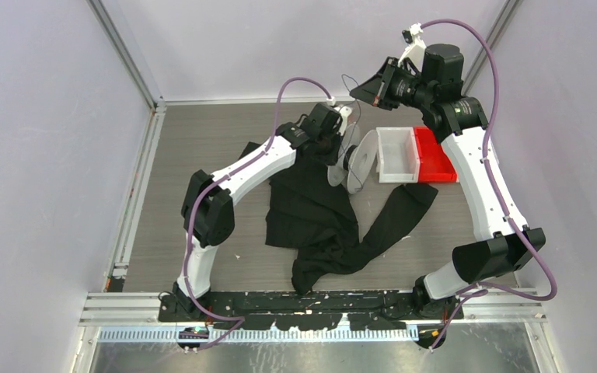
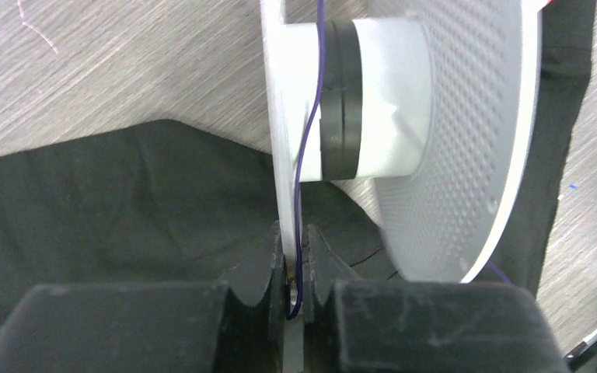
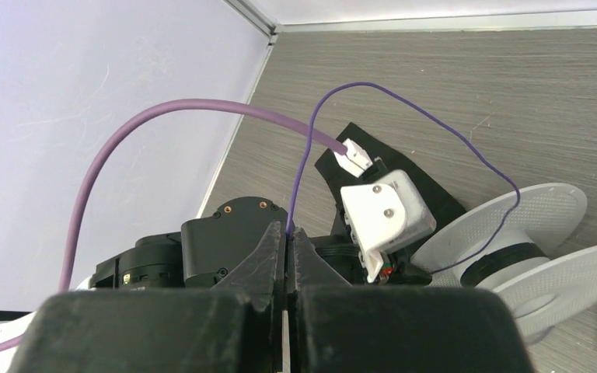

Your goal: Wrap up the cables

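A white plastic spool lies tilted at mid table beside the black cloth. My left gripper is shut on one flange of the spool; the spool's core carries a dark, flat band. A thin purple cable runs from the core down between these jaws. My right gripper is raised above the far table and shut on the thin cable, which arcs up and over, then drops to the spool. In the top view the cable shows as a faint loop by my right gripper.
A large black cloth is spread across the middle of the table, under the left arm. A white bin and a red bin stand right of the spool. Thick purple hoses loop over both arms. Walls close in on three sides.
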You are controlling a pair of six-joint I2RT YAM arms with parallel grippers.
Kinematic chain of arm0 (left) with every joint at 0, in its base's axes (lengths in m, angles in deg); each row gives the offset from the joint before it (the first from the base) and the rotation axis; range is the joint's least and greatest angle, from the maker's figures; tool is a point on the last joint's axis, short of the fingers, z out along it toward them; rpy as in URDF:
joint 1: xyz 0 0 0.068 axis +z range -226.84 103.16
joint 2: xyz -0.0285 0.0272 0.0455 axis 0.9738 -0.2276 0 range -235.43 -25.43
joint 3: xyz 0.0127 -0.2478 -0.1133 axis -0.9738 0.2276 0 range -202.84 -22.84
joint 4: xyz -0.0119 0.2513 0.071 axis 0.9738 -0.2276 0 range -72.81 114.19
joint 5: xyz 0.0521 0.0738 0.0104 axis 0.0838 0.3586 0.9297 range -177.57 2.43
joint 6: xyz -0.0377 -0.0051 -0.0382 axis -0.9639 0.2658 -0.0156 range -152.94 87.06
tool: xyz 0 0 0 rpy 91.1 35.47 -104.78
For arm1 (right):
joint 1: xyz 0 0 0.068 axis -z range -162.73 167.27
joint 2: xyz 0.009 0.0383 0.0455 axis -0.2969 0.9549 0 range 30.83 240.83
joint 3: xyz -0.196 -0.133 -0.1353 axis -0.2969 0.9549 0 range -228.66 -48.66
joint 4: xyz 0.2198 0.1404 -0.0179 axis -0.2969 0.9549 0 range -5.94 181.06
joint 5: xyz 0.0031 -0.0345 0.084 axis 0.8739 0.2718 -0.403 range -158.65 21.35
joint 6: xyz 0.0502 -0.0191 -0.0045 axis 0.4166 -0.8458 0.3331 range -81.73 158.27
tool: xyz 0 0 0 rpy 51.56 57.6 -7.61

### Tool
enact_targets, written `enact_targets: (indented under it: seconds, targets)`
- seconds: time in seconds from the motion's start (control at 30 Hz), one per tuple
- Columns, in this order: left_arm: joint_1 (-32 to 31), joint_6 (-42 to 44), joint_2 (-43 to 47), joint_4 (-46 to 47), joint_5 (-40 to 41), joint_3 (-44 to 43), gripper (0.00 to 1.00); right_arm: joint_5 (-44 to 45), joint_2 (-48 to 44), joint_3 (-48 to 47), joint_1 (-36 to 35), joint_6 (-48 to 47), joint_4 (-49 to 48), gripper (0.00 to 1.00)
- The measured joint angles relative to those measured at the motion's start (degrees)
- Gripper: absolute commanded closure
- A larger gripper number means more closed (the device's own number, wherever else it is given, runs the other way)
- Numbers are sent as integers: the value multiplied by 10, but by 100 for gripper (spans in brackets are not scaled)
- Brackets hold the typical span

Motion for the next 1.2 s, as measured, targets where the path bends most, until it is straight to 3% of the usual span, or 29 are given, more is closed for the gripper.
enact_targets:
  seconds: [0.4, 0.67, 1.0, 1.03, 1.07, 1.13, 1.2]
  targets:
    - [0, -1, -2, 1, 7, 0, 100, 3, 0, 0, 0, -2, 9, 97]
    - [0, 20, 8, -8, 57, 4, 100, 37, -16, -5, 0, -28, 62, 97]
    - [79, 110, 214, -108, 35, 76, 100, 70, -93, 32, 9, -71, 102, 100]
    - [91, 115, 237, -114, 26, 78, 100, 72, -94, 37, 9, -75, 104, 96]
    - [103, 119, 260, -121, 16, 80, 100, 75, -94, 44, 9, -79, 108, 82]
    - [132, 122, 309, -137, -3, 81, 100, 79, -88, 50, 9, -86, 122, 43]
    - [148, 122, 342, -150, -17, 81, 100, 86, -77, 49, 9, -96, 140, 22]
